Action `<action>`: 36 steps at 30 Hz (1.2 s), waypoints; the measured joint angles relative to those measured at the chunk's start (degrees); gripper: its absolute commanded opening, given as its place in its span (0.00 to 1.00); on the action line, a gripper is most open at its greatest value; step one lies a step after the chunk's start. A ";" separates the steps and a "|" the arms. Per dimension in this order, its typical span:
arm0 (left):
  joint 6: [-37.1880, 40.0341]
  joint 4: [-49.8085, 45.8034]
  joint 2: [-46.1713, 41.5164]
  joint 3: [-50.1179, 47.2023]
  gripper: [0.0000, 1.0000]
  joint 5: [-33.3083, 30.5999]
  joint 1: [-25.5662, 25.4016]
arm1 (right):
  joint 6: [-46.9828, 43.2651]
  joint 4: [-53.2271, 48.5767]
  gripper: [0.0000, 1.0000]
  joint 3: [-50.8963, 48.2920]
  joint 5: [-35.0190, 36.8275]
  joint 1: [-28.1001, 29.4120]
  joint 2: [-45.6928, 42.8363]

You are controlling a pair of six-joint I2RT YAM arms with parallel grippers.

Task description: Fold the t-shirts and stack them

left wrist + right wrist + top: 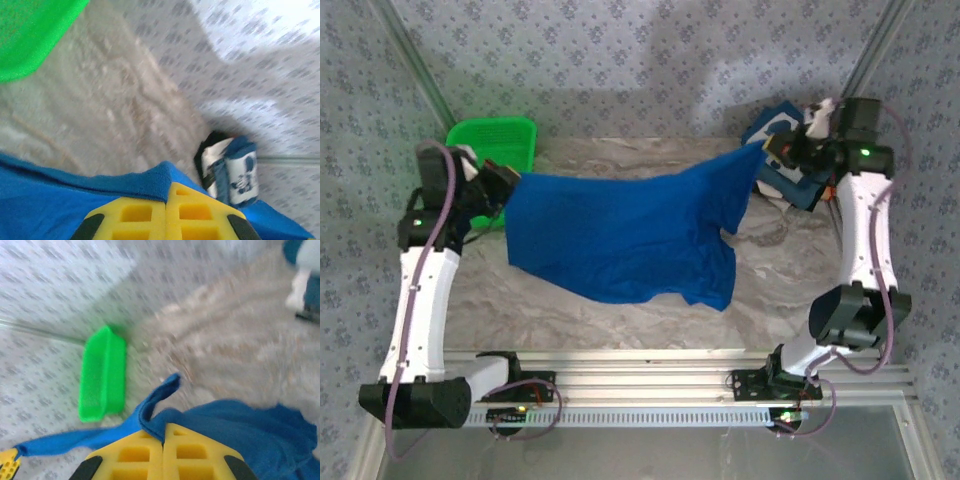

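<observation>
Colour ref.: the royal-blue cloth t-shirt (620, 235) is solid blue, no print visible. The green plastic mesh basket (495, 140) is uniform bright green. The flat tabletop (520, 300) has a beige-grey marbled pattern. The backdrop cloth (620, 60) is pale grey-blue w/ a small repeating dark motif. The left gripper (166, 192) & right gripper (163, 432) are yellow, black at outer corners. The arm links (420, 290) are white, joints black. The navy cloth tee (770, 128) at rear right has white print.

Centre blocked: stretched royal-blue cloth t-shirt (620, 235); green plastic mesh basket (495, 140) at 10 o'clock, dark t-shirt pile (768, 125) at 2; marbled tabletop (520, 312) free at 6.
</observation>
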 measured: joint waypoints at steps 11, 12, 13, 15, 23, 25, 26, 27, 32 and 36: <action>5.88 -3.41 3.65 27.30 0.00 7.17 9.44 | 17.22 17.11 0.00 11.21 -10.16 -7.04 -8.59; 6.34 -3.19 3.67 29.70 0.00 7.37 9.64 | 18.32 17.79 0.00 13.09 -10.45 -7.52 -8.92; 6.67 -2.97 3.56 31.41 0.00 7.58 9.66 | 19.56 18.69 0.00 14.99 -10.60 -7.98 -9.25; 7.37 -2.51 2.95 34.51 0.00 8.02 9.66 | 22.14 20.41 0.00 18.82 -11.02 -9.01 -9.75; 8.94 -0.50 -0.04 39.80 0.00 9.31 9.57 | 30.03 24.00 0.00 28.20 -12.22 -14.56 -11.87; 9.14 -0.52 -1.07 39.80 0.00 9.42 9.42 | 32.17 24.79 0.00 29.42 -12.55 -15.10 -12.15; 9.29 -0.55 -1.57 39.89 0.00 9.44 9.29 | 33.03 25.09 0.00 30.32 -12.57 -15.28 -12.09; 9.51 -0.55 -2.08 40.28 0.00 9.46 9.20 | 34.03 25.27 0.00 31.67 -12.59 -15.43 -11.78; 11.19 -0.57 -3.58 43.63 0.00 8.94 8.81 | 39.10 28.70 0.00 37.51 -12.55 -15.56 -9.77; 12.00 -0.46 -3.85 47.15 0.00 8.15 8.48 | 43.12 32.30 0.00 41.88 -12.46 -15.65 -8.00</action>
